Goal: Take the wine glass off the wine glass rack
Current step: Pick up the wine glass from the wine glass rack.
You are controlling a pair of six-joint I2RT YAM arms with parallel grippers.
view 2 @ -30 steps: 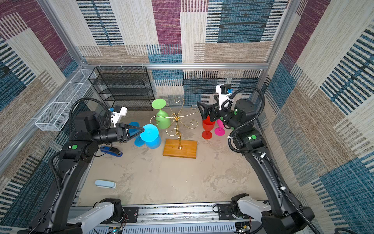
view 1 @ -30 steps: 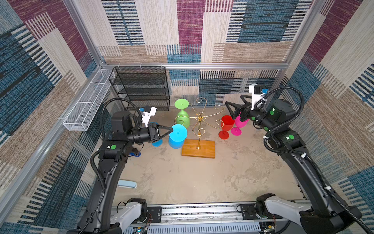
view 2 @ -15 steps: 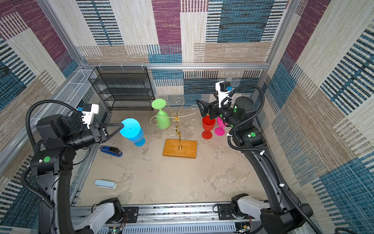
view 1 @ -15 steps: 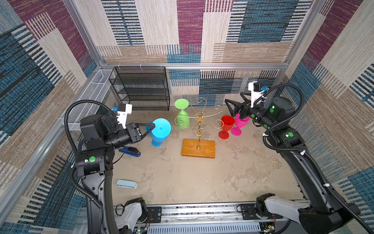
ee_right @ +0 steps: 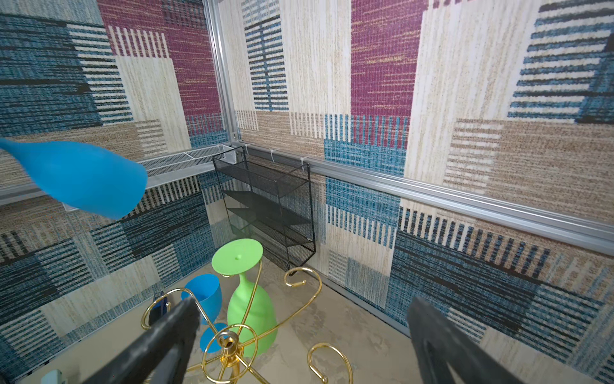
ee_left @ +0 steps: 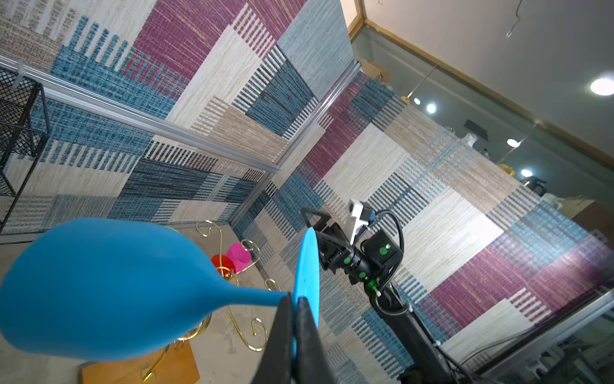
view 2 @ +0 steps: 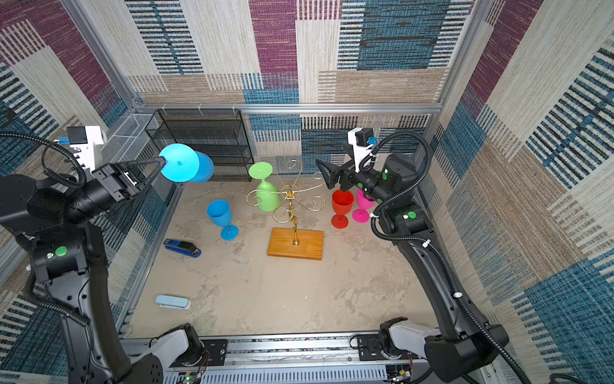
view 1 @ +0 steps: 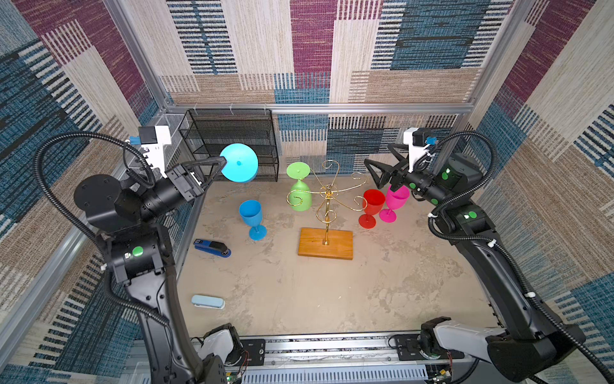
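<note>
The gold wire wine glass rack stands on its wooden base mid-table. A green wine glass hangs upside down from one of its arms. My left gripper is shut on the stem of a blue wine glass, held on its side high in the air, left of the rack and clear of it. My right gripper is open and empty, up beside the rack's right arms.
A second blue glass stands upright left of the rack; a red glass and a pink glass stand to its right. A black mesh shelf is at the back left. A stapler and a pale blue case lie at left.
My left arm has carried the blue glass up and to the left, away from the rack. The right arm has barely moved and stays open.
</note>
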